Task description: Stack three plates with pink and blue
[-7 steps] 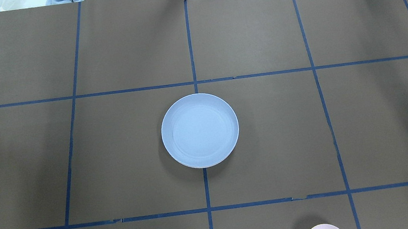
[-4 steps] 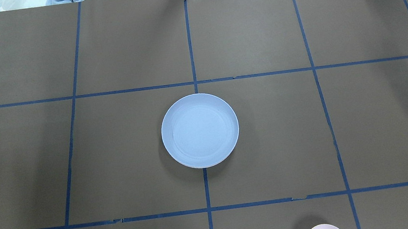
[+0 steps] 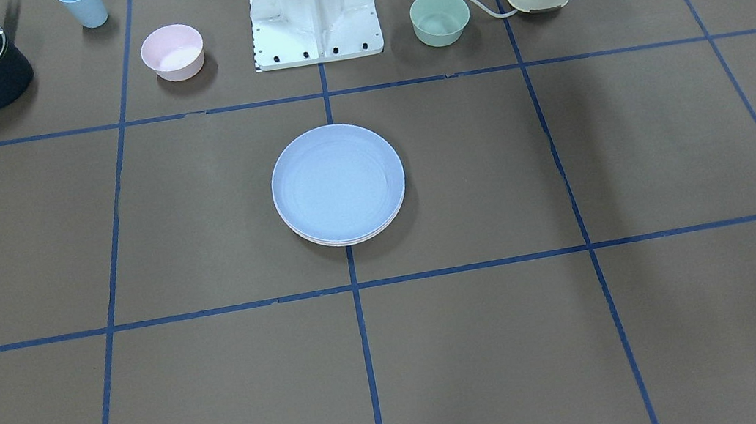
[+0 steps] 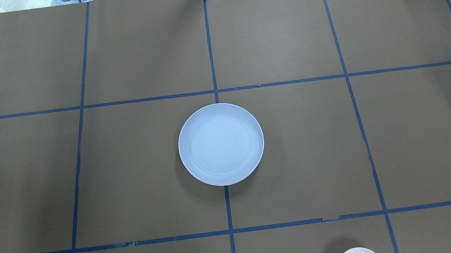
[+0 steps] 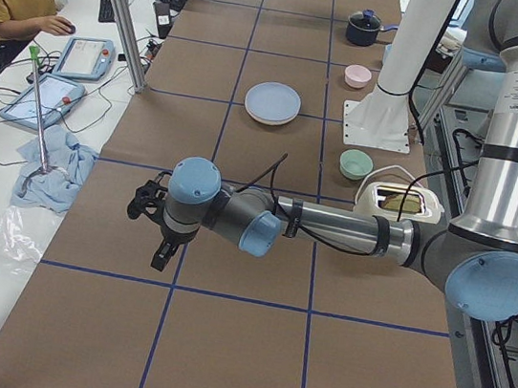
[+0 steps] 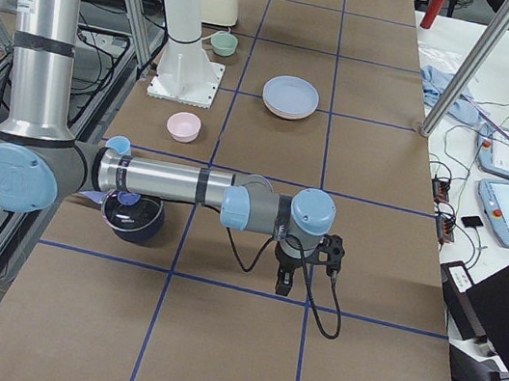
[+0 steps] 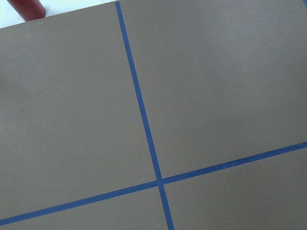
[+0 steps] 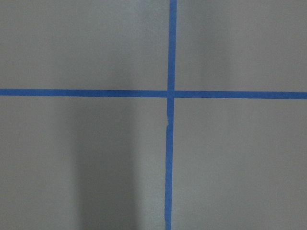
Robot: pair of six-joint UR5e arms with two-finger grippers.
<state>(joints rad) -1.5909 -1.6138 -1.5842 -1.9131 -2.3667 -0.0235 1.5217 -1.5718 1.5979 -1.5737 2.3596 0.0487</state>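
Brown table [image 3: 502,357] ruled in blue tape [image 3: 367,361]; at its centre the plates [image 3: 337,182] stacked, blue plate [image 4: 221,144] uppermost, pale rims visible beneath; beyond, pink bowl [image 3: 172,51] and green bowl [image 3: 440,17] flanking the base [image 3: 312,7]; left gripper [image 5: 161,259] and right gripper [image 6: 283,283] hang pointing down over opposite table ends, well apart from the stack; both jaws wide open.

We see 1 light blue plate [image 4: 221,144], a brown table [image 4: 298,156] gridded with blue tape [image 4: 210,51], 1 pink bowl [image 3: 172,52].
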